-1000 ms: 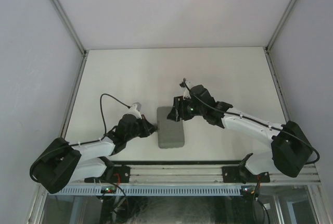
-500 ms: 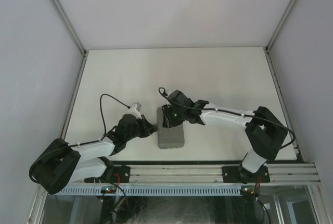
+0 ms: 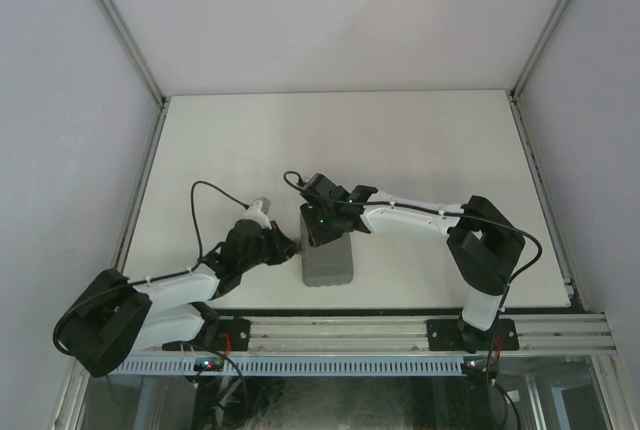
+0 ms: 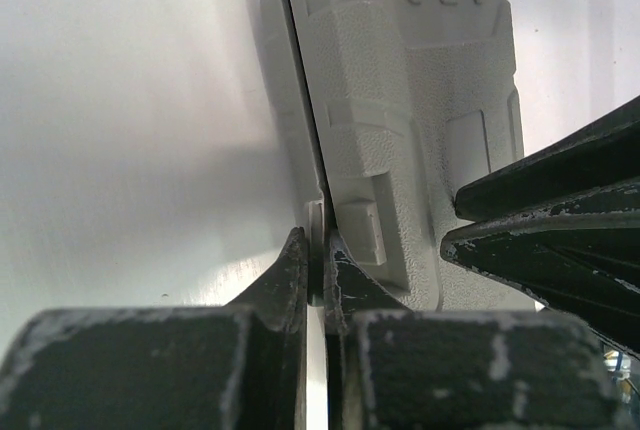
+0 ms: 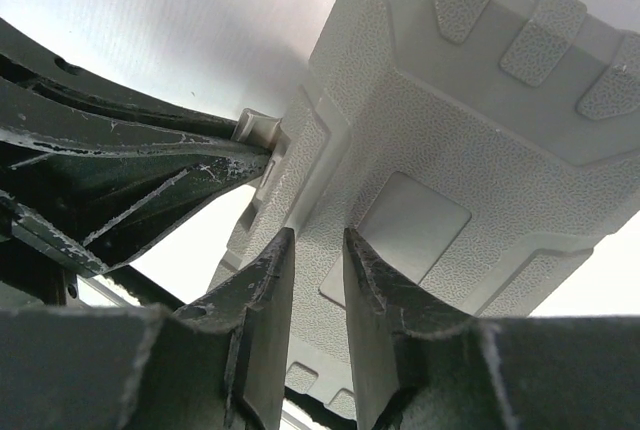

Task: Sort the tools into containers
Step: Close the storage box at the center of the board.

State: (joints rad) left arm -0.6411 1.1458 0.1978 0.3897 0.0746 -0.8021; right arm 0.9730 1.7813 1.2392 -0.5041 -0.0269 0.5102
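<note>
The grey tool case [image 3: 330, 268] lies closed on the white table, so the tools are out of view. My left gripper [image 3: 294, 246] is at the case's left edge. In the left wrist view it [image 4: 318, 250] is shut on a thin grey tab where the two halves of the case [image 4: 420, 80] meet. My right gripper [image 3: 318, 234] reaches in from the right, over the far part of the lid. In the right wrist view it [image 5: 318, 242] has its jaws a narrow gap apart, tips at the textured lid [image 5: 480, 150], nothing between them.
Both grippers crowd the case's left side; the left fingers [image 5: 150, 190] show just beside the right ones. The right arm [image 3: 420, 220] stretches across the table. An aluminium rail [image 3: 340, 330] runs along the near edge, with walls on three sides.
The right arm has swung left across the case and its jaws have narrowed. The left gripper and the case have stayed put.
</note>
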